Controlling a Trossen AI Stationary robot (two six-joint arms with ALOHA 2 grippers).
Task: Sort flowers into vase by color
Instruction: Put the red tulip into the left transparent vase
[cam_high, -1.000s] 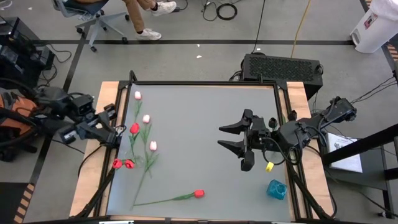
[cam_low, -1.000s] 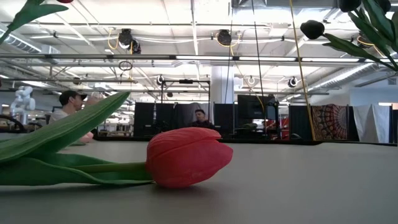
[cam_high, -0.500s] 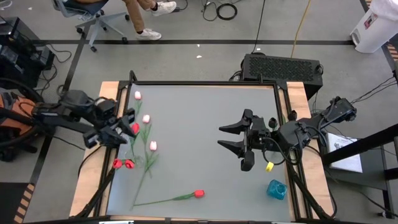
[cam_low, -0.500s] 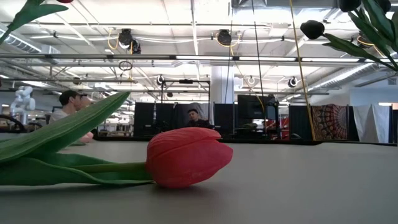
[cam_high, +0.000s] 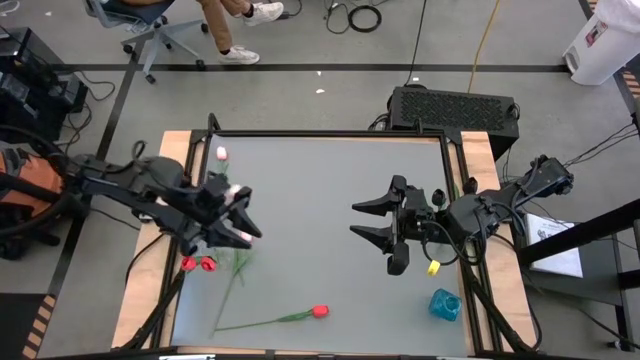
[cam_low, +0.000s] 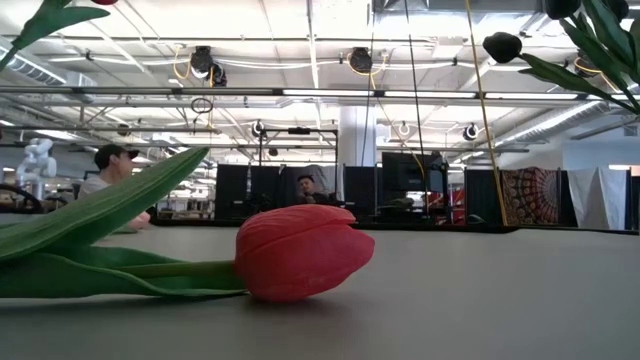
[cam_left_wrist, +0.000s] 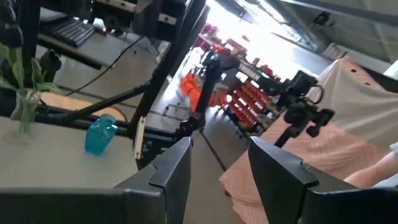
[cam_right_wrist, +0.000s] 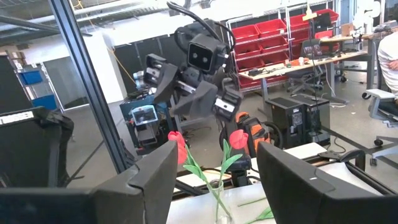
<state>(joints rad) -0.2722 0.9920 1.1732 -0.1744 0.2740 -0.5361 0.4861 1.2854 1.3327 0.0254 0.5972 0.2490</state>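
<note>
Tulips lie along the table's left side: a pink head (cam_high: 221, 153) and two more pink heads beside the fingers of my left gripper (cam_high: 240, 215). That gripper hovers open over them, pointing toward the table's right (cam_left_wrist: 219, 155). A red tulip (cam_high: 319, 311) lies on its side near the near edge (cam_low: 300, 252). A blue vase (cam_high: 445, 303) stands at the near right (cam_left_wrist: 99, 134). A clear vase (cam_left_wrist: 22, 106) holds black tulips. Another clear vase (cam_right_wrist: 216, 193) holds red tulips. My right gripper (cam_high: 358, 220) waits open at mid-table (cam_right_wrist: 214, 155).
A small yellow object (cam_high: 433, 267) lies by the right arm, next to the blue vase. Black tulip heads (cam_low: 503, 46) and leaves hang into the low view's top right corner. The table's dark frame (cam_high: 330, 133) borders the grey top. People sit in the room beyond the table.
My left arm has swung from the table's left edge toward the right, out over the flowers lying there, and now covers the red head and stems it stood beside. My right arm has kept still. No flower has moved.
</note>
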